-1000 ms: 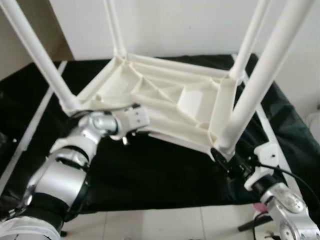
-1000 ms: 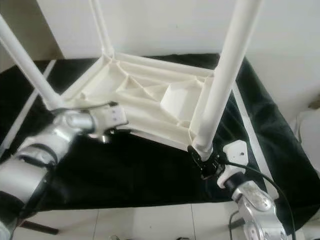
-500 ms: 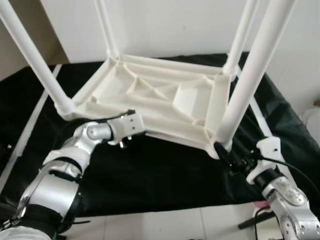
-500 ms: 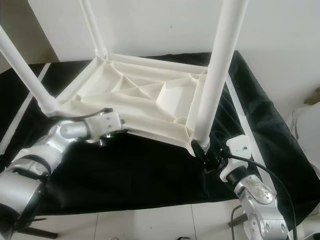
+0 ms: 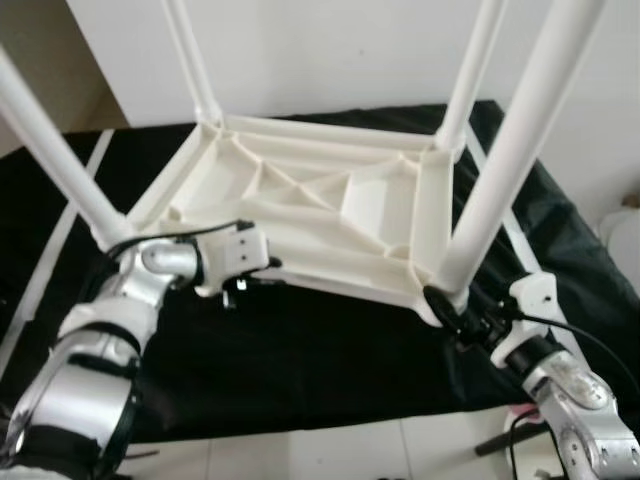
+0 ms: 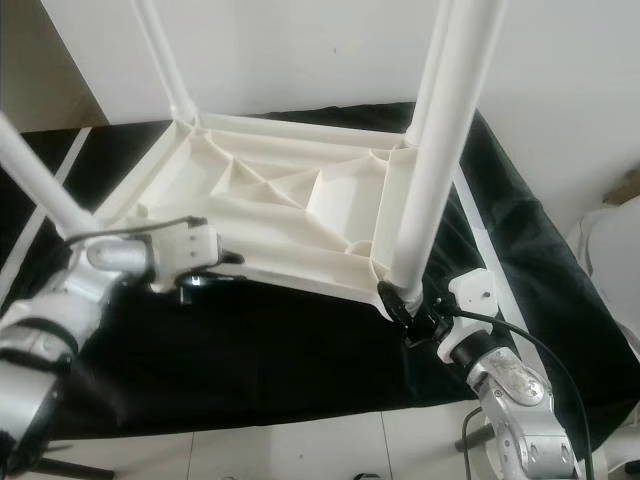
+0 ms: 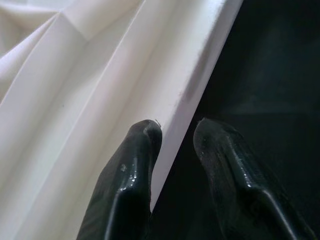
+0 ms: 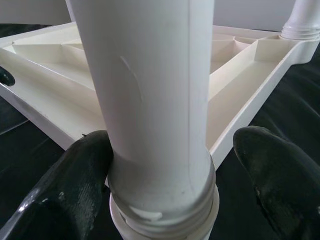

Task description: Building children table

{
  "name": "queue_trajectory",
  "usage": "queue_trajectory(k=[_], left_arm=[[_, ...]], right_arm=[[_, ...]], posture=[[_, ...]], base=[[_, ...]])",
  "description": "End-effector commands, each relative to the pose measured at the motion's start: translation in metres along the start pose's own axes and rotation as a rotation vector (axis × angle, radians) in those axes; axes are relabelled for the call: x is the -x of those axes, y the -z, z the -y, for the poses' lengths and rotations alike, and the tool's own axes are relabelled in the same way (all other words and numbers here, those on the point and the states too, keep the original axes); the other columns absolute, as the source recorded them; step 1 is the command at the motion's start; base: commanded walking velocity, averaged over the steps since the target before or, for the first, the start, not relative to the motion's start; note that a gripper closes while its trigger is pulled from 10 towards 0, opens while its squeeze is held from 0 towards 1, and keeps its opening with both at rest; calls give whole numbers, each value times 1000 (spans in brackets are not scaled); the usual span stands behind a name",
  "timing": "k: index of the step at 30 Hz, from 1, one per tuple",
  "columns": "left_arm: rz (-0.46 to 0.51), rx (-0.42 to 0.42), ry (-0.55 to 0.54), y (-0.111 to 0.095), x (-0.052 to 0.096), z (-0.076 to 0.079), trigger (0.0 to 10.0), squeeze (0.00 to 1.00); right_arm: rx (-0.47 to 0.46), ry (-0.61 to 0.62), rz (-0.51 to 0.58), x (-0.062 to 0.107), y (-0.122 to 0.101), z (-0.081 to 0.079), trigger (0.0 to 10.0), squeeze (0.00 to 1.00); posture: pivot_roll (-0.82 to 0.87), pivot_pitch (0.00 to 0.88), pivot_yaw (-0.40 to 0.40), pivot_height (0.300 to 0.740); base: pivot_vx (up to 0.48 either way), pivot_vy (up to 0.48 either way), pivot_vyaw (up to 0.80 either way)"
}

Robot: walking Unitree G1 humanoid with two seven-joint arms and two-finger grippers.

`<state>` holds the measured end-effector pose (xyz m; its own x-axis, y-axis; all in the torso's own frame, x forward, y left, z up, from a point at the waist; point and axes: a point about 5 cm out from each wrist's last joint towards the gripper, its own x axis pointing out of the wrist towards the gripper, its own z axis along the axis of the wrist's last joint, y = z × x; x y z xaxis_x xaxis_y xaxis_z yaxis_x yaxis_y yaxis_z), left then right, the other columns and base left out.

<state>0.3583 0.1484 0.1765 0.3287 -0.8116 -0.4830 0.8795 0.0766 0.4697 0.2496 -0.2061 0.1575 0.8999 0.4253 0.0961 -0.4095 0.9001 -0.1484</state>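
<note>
- Children table (image 5: pixel 330 215), white plastic, lies upside down on a surface covered with black cloth (image 5: pixel 300 360); its ribbed underside faces up and four white legs stand up from the corners.
- Near right leg (image 5: pixel 505 175) rises from the corner closest to the right arm; near left leg (image 5: pixel 50 160) leans up toward the left side of the head views.
- Left hand (image 7: pixel 175 137) is at the near edge of the table, between the two near corners. In the left wrist view one black finger (image 7: pixel 132 170) rests on the white inner side of the rim and the other is on the dark outer side, so the rim edge sits between them. The second finger seems slightly off the plastic, so I cannot tell if the grasp is firm.
- Right hand (image 8: pixel 170 175) is at the base of the near right leg. One finger (image 8: pixel 70 185) touches the leg just above its threaded collar; the other stands apart from it, so this hand is released around the leg, not clenched.
- White wall (image 5: pixel 340 50) is behind the table.
</note>
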Motion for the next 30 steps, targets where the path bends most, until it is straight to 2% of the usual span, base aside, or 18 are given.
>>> queue_trajectory(k=[1, 4, 5, 6, 7, 8, 10, 11, 13, 14, 16, 18, 20, 23, 26, 30], left_arm=[[10, 53, 243, 2, 4, 12, 10000, 0], [43, 62, 197, -5, 5, 4, 10000, 0], [72, 48, 143, -10, 6, -4, 10000, 0], [72, 48, 143, -10, 6, -4, 10000, 0], [103, 51, -51, -20, 5, -25, 10000, 0], [103, 51, -51, -20, 5, -25, 10000, 0], [109, 49, -203, -25, 5, -39, 10000, 0], [109, 49, -203, -25, 5, -39, 10000, 0], [98, 87, -396, -27, 7, -52, 10000, 0], [98, 87, -396, -27, 7, -52, 10000, 0], [73, 129, -498, -25, 8, -58, 10000, 0], [62, 130, -520, -24, 9, -60, 10000, 0], [-38, 98, -552, -15, 8, -58, 10000, 0], [-169, 2, -579, -4, 3, -53, 10000, 0], [-195, -25, -578, -2, 2, -52, 10000, 0], [-287, -67, -536, 13, -6, -38, 10000, 0]], right_arm=[[6, 7, -12, 4, 1, 3, 10000, 0], [8, 8, -12, 5, 1, 3, 10000, 0], [9, 9, -13, 5, 2, 3, 10000, 0], [9, 9, -13, 5, 2, 3, 10000, 0], [11, 16, -10, 3, 2, 4, 10000, 0], [11, 16, -10, 3, 2, 4, 10000, 0], [11, 18, -7, 3, 2, 3, 10000, 0], [11, 18, -7, 3, 2, 3, 10000, 0], [9, 18, -3, 2, 1, 2, 10000, 0], [9, 18, -3, 2, 1, 2, 10000, 0], [6, 22, -3, 4, 1, 2, 10000, 0], [7, 22, -5, 5, 2, 2, 10000, 0], [8, 27, -6, 5, 2, 2, 10000, 0], [5, 30, -1, 4, 1, 2, 10000, 0], [5, 30, 0, 4, 1, 2, 10000, 0], [2, 33, -2, 3, 3, 1, 10000, 0]], posture=[[-212, 138, 96, 740], [-212, 138, 96, 740], [-213, 136, 97, 740], [-213, 136, 97, 740], [-215, 142, 99, 740], [-215, 142, 99, 740], [-220, 137, 100, 740], [-220, 137, 100, 740], [-224, 144, 105, 740], [-224, 144, 105, 740], [-227, 140, 106, 740], [-227, 140, 106, 740], [-229, 142, 108, 740], [-227, 143, 109, 740], [-227, 141, 110, 740], [-227, 139, 112, 740]], base=[[0, 0, 0], [0, 0, 0], [0, 0, 0], [0, 0, 0], [0, 0, 0], [0, 0, 0], [0, 0, 0], [0, 0, 0], [0, 0, 0], [0, 0, 0], [0, 0, 0], [0, 0, 0], [0, 0, 0], [0, 0, 0], [0, 0, 0], [0, 0, 0]])
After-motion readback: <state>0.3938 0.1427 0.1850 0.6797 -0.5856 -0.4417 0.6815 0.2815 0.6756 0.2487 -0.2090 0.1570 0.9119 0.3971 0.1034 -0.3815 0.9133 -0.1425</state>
